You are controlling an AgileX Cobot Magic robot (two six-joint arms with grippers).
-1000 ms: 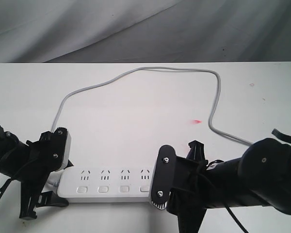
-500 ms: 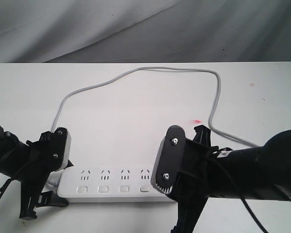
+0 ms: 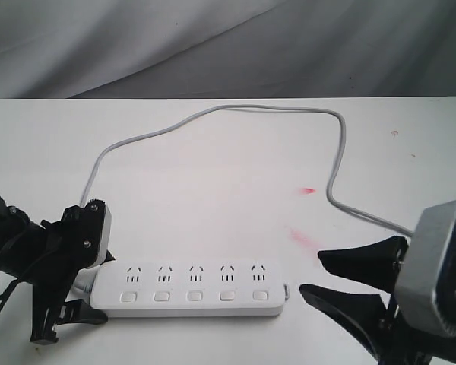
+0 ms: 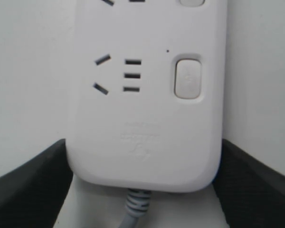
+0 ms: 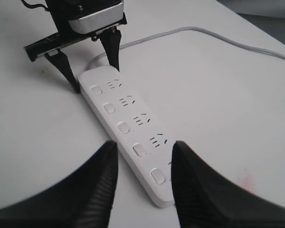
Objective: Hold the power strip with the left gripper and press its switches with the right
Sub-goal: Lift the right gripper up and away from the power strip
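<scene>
The right gripper [image 3: 311, 275] stands nearest the front edge of the table [image 3: 213, 190], towards its right corner. Its two black fingers are spread wide and hold nothing. It sits clear of the power strip [image 3: 188, 289], just beyond the strip's free end and not touching it.

The power strip lies flat along the front edge, left of centre, sockets up. The five switches [image 3: 194, 296] run in a row on the side facing the front edge.

The left gripper [image 5: 96, 79] straddles the cord end. Its fingers [image 4: 33, 185] are closed against both long sides of the housing.

Handling: the housing appears to be rigid, smooth plastic, probably light and liable to slide on the bare table. Grip it across its width at the cord end, as here, leaving every switch exposed. Each switch likely needs a short, straight-down push.

The grey cord [image 3: 213, 110] is limp. It loops towards the far edge and then runs off to the right.
</scene>
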